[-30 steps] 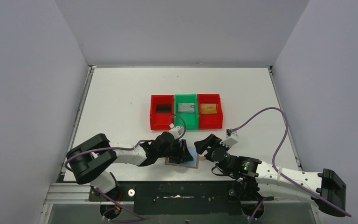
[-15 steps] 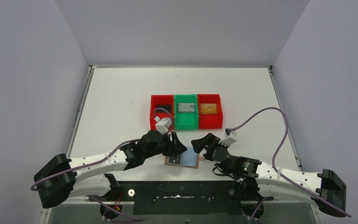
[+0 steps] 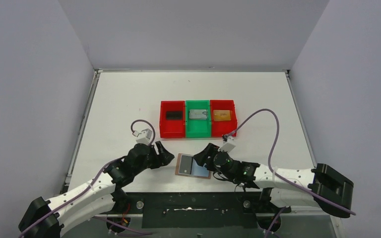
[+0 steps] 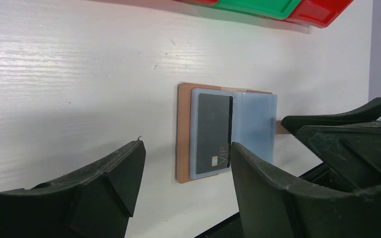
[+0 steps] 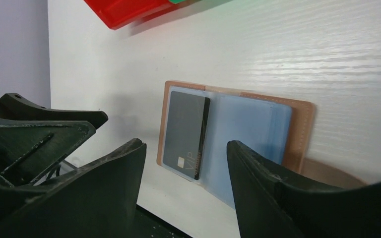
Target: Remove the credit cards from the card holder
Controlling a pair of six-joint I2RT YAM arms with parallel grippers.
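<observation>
The card holder [image 3: 179, 168] lies open and flat near the table's front edge, its tan leather rim around pale blue pockets. A dark grey credit card [image 3: 185, 165] marked VIP sits in its left pocket. It shows in the left wrist view [image 4: 212, 129] and the right wrist view [image 5: 185, 130] too. My left gripper [image 3: 164, 157] is open and empty, just left of the holder [image 4: 183, 134]. My right gripper [image 3: 202, 158] is open and empty over the holder's right half [image 5: 300, 130]. Black [image 3: 173, 115], silver-grey [image 3: 197, 114] and gold-orange [image 3: 222, 115] cards lie in the bins.
Three bins stand in a row behind the holder: a red bin [image 3: 163, 126], a green bin [image 3: 198, 130] and a red bin [image 3: 224, 130]. The table's front edge and a black rail run just below the holder. My two grippers face each other closely.
My left gripper has drawn back to the left, off the card holder. My right gripper has moved left onto the holder's right side. The holder now lies open, its left half uncovered.
</observation>
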